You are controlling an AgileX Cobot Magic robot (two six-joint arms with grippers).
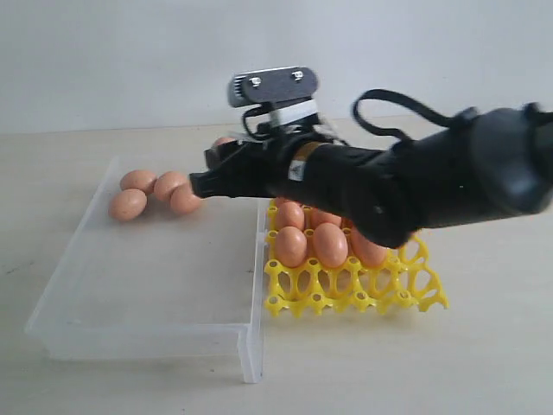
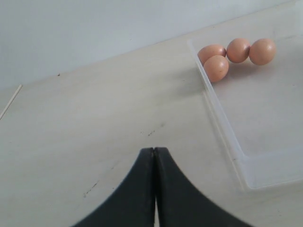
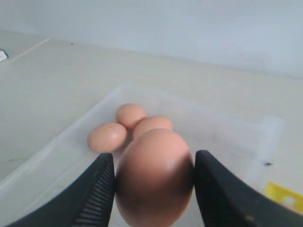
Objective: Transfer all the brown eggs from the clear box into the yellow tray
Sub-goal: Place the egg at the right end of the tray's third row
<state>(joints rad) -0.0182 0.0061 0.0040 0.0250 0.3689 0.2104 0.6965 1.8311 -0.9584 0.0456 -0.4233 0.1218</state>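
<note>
My right gripper [image 3: 154, 158] is shut on a brown egg [image 3: 154, 177], its fingers pressed to both sides. In the exterior view this gripper [image 1: 197, 183] reaches across above the far part of the clear box [image 1: 147, 333], close to the eggs lying there. Several brown eggs [image 1: 138, 181] are bunched in the box's far left corner, and the left wrist view shows the same eggs [image 2: 216, 67]. The yellow tray [image 1: 346, 294] stands right of the box with several eggs [image 1: 329, 244] in its cups, partly hidden by the arm. My left gripper [image 2: 154, 149] is shut and empty over bare table beside the box.
The black right arm [image 1: 415, 186] stretches over the tray and hides its far rows. The tray's front row of cups [image 1: 380, 298] holds nothing. A pale wall stands behind the beige table [image 1: 432, 372]. The box's low wall [image 2: 227, 127] lies between my left gripper and the eggs.
</note>
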